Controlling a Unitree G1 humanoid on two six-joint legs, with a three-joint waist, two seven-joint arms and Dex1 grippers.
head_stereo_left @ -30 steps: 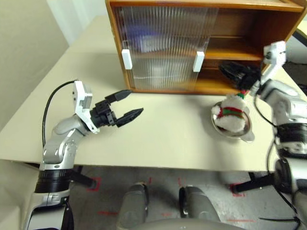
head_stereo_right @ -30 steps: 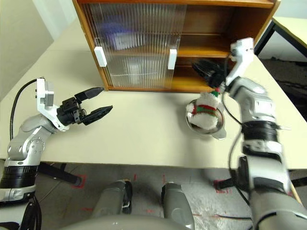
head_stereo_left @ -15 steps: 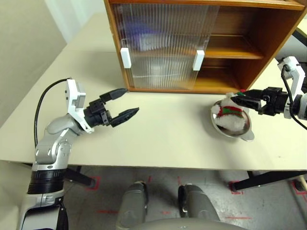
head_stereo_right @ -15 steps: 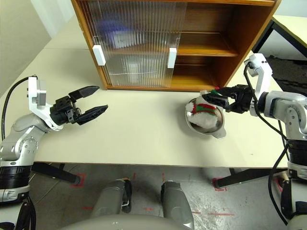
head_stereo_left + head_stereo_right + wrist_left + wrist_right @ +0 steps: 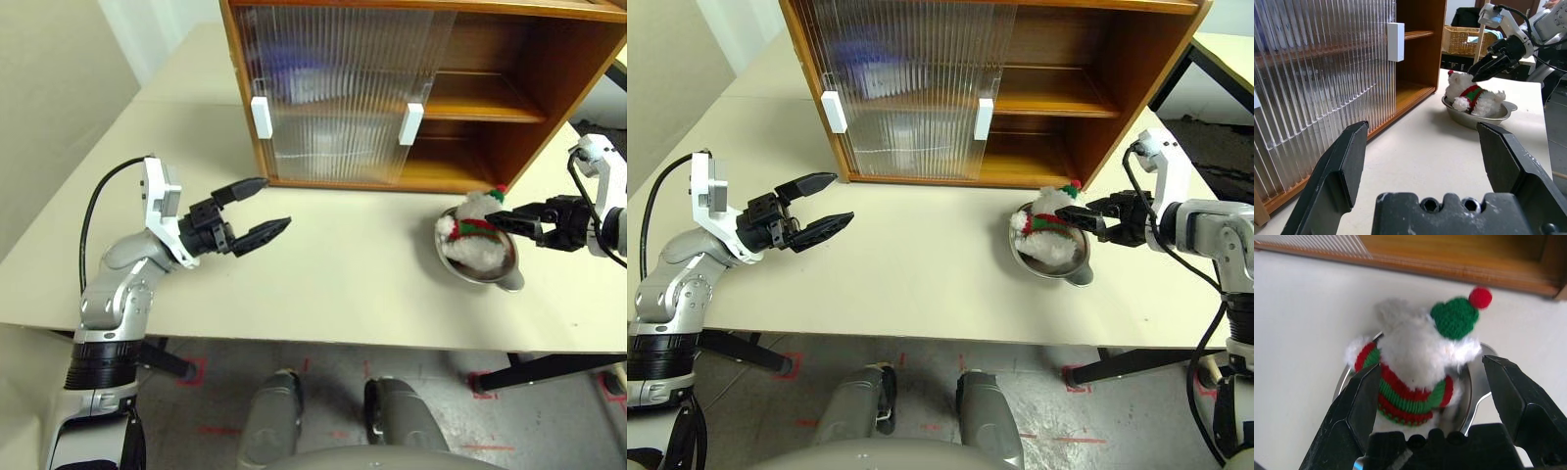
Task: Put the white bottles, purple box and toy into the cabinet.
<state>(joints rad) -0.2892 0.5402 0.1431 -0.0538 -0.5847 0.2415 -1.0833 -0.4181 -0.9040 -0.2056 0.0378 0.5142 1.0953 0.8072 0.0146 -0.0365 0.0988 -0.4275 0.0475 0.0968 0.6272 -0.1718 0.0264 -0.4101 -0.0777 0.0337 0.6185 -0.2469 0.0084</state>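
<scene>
The toy [image 5: 470,235], a fluffy white plush with a red-and-green scarf and a green hat, sits in a shallow metal bowl [image 5: 507,281] on the right of the table. My right gripper [image 5: 509,217] is open and points at it from the right. In the right wrist view its fingers [image 5: 1359,401] flank the toy [image 5: 1415,352] without closing on it. My left gripper [image 5: 276,203] hangs open and empty over the left of the table. The cabinet [image 5: 480,98] stands at the back, its right half uncovered. The white bottles and purple box are hidden; only blurred patches show through the ribbed doors [image 5: 333,88].
Both sliding doors with white handles [image 5: 411,122] cover the cabinet's left and middle. The beige table [image 5: 343,274] has bare room between the grippers. A wicker basket [image 5: 1464,41] stands beyond the table's right end. Another table's corner [image 5: 1225,49] shows at far right.
My right arm has swung from the cabinet's opening out to the right and lower, and its gripper now points at the toy with wider jaws. The left arm has stayed put.
</scene>
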